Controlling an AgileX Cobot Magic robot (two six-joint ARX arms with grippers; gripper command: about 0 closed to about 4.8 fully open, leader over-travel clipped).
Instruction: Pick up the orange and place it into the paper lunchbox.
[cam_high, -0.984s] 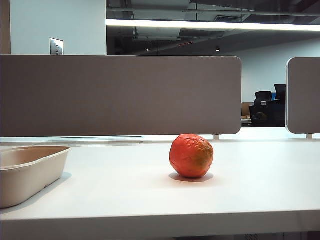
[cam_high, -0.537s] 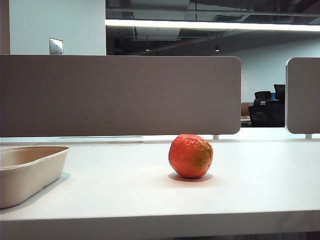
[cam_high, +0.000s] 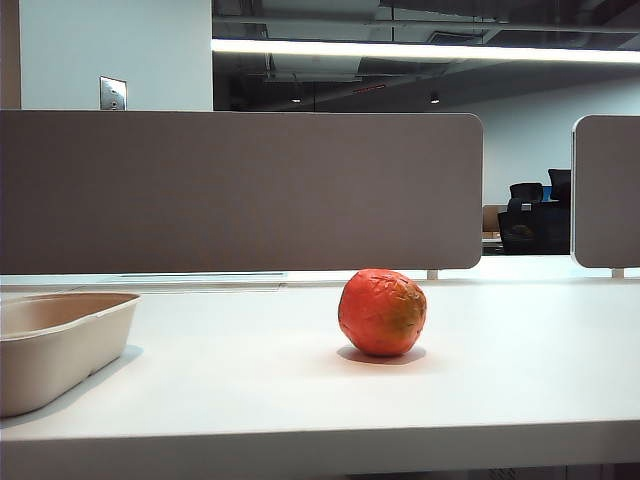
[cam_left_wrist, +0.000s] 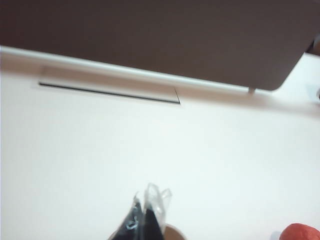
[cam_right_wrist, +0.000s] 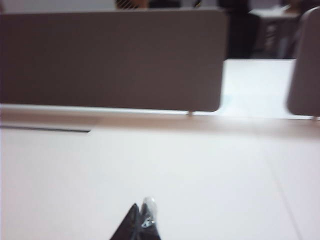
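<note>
The orange (cam_high: 382, 312), reddish with wrinkled skin and a greenish patch, rests on the white table (cam_high: 250, 400) near the middle of the exterior view. The beige paper lunchbox (cam_high: 60, 345) sits at the left edge, partly cut off. Neither gripper shows in the exterior view. In the left wrist view my left gripper (cam_left_wrist: 146, 197) is shut and holds nothing, with the lunchbox's rim showing just behind its fingertips; a sliver of the orange (cam_left_wrist: 300, 233) shows off to its side. In the right wrist view my right gripper (cam_right_wrist: 141, 207) is shut and empty above bare table, with no orange or lunchbox in sight.
A grey partition panel (cam_high: 240, 190) runs along the table's far edge, with a second panel (cam_high: 607, 190) at the right. A narrow cable slot (cam_left_wrist: 110, 93) lies in the tabletop near the panel. The table's front edge (cam_high: 320, 445) crosses the foreground.
</note>
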